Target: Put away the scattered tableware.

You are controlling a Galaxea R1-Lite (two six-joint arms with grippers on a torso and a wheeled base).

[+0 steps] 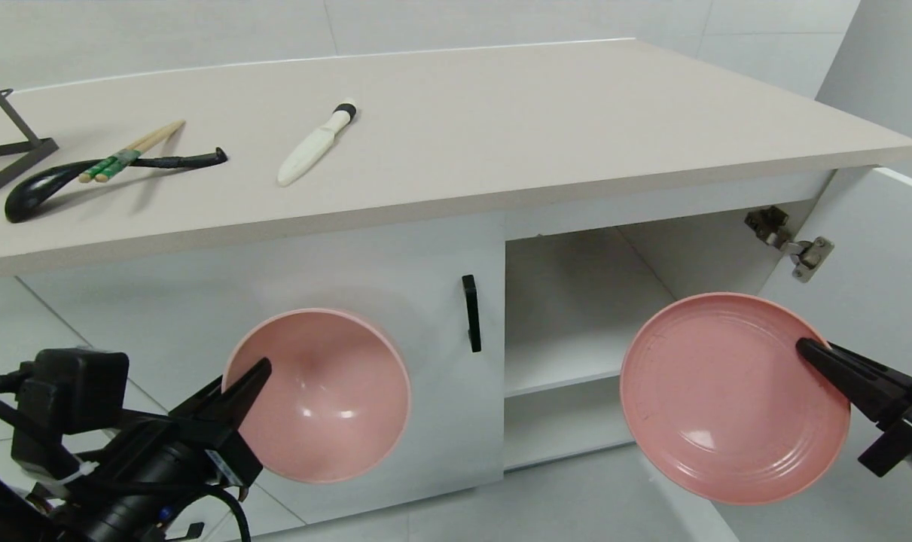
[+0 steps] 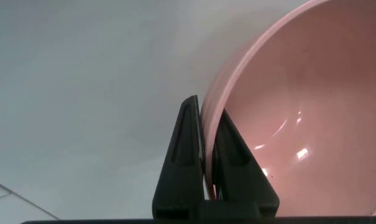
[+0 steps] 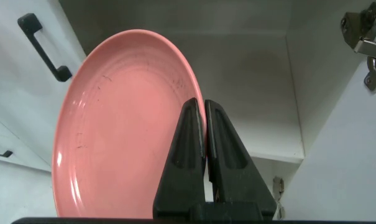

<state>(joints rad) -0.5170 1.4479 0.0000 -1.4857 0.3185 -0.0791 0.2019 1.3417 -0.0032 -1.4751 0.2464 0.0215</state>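
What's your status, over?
Left gripper shut on pink bowl. Right gripper shut on pink plate. Cabinet open ahead; spoon, chopsticks, knife on countertop.

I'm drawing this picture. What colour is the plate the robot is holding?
Pink, with faint rings. The plate shows best in the head view.
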